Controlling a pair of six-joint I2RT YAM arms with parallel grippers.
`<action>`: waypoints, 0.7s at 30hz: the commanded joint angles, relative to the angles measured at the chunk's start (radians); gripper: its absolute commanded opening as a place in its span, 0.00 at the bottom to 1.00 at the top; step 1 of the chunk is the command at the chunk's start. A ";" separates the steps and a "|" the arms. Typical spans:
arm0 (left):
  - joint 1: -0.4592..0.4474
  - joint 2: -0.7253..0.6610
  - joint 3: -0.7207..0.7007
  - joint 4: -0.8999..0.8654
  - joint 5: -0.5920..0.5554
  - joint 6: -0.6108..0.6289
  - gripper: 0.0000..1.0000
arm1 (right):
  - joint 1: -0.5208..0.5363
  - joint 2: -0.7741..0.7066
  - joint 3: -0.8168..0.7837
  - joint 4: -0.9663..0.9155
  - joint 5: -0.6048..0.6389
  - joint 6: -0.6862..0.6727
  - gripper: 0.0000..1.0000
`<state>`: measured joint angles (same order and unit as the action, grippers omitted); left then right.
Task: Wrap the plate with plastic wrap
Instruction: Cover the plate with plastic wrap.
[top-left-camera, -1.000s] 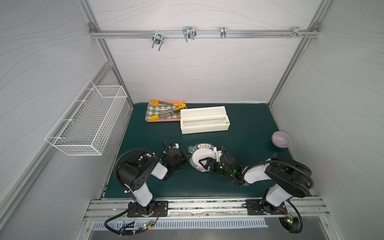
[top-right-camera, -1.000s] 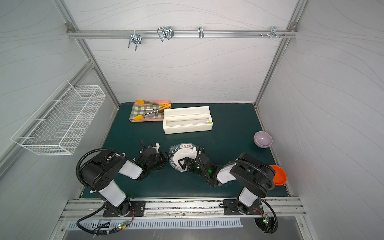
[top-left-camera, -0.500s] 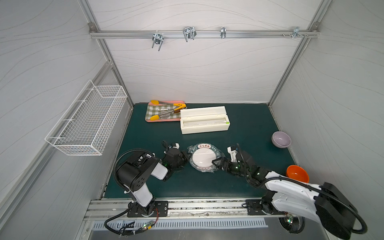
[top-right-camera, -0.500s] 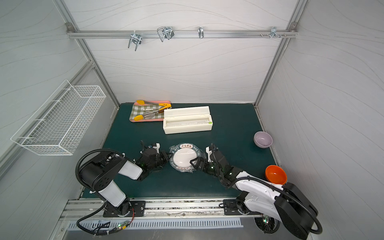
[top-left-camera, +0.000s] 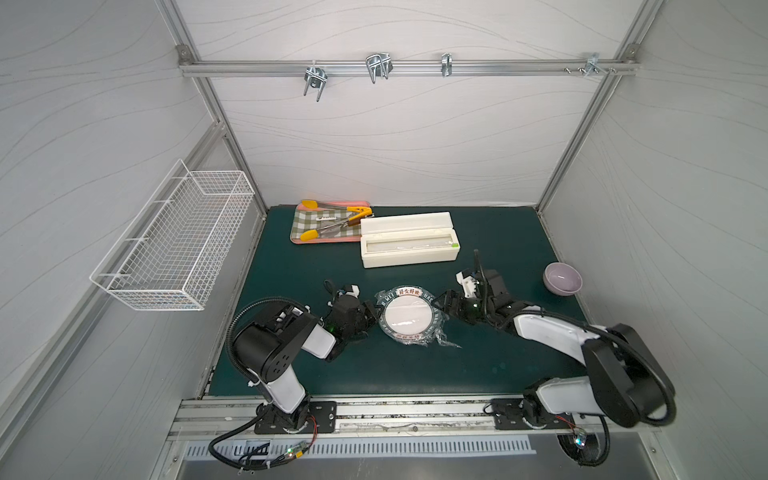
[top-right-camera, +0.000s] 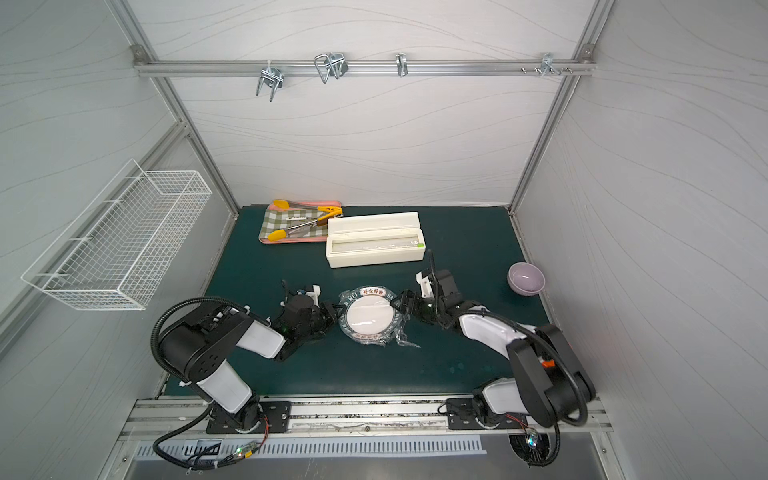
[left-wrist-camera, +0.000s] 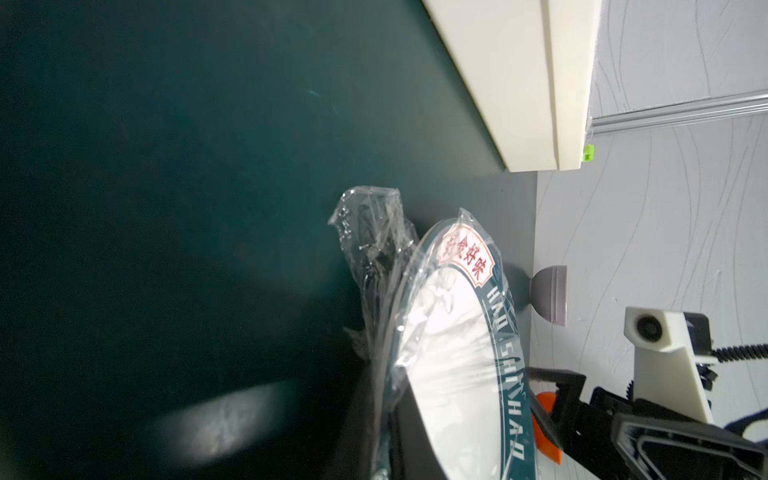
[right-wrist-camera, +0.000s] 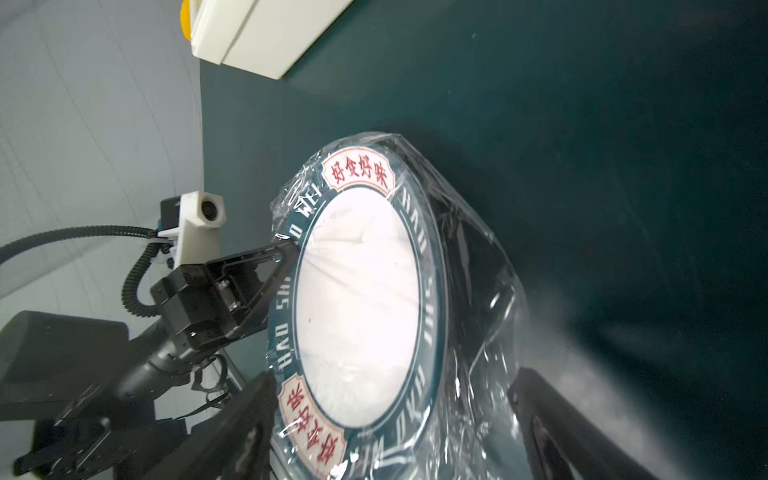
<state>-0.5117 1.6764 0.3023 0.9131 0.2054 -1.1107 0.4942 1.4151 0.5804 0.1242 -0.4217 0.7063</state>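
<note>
At the middle of the bench (top-left-camera: 374, 374), the left gripper (top-left-camera: 371, 309) was clamped on the left rim of the plate (top-left-camera: 409, 316), its jaws together over the film-covered edge. The right wrist view showed one of its fingers (right-wrist-camera: 270, 252) lying on the dark green rim. At the plate's right side, the right gripper (top-left-camera: 442, 305) stood with its jaws wide apart and held nothing. In its own wrist view the two dark fingers flanked the plate's edge, and whether either touched the film could not be told.

The plate lay between the two grippers in both top views. The plastic wrap (top-left-camera: 446, 341) was stretched over its white centre and lettered rim and bunched in crinkles around the edge. A loose, shiny tail of it rested on the bench at the plate's near right.

Farther out, a long white dispenser box (top-left-camera: 409, 245) sat on the far side of the plate with its lid open. To its left was a tray (top-left-camera: 305, 239) with a checked cloth and yellow-tipped tongs (top-left-camera: 336, 222). A purple bowl (top-left-camera: 562, 279) stood well apart at the right, near the wall, and a white wire basket (top-left-camera: 178, 241) hung on the left wall.
</note>
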 joint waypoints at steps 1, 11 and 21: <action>-0.003 0.018 0.028 -0.056 -0.006 0.013 0.00 | 0.002 0.084 0.041 0.101 -0.033 -0.042 0.90; -0.003 0.067 0.037 0.015 0.038 0.009 0.00 | 0.149 0.297 -0.016 0.458 -0.190 0.174 0.88; 0.002 0.095 0.046 0.075 0.009 -0.043 0.00 | 0.212 0.307 -0.141 0.708 -0.170 0.422 0.88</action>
<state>-0.4976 1.7424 0.3218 0.9840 0.2386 -1.1084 0.6422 1.7077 0.4706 0.8009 -0.5152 1.0077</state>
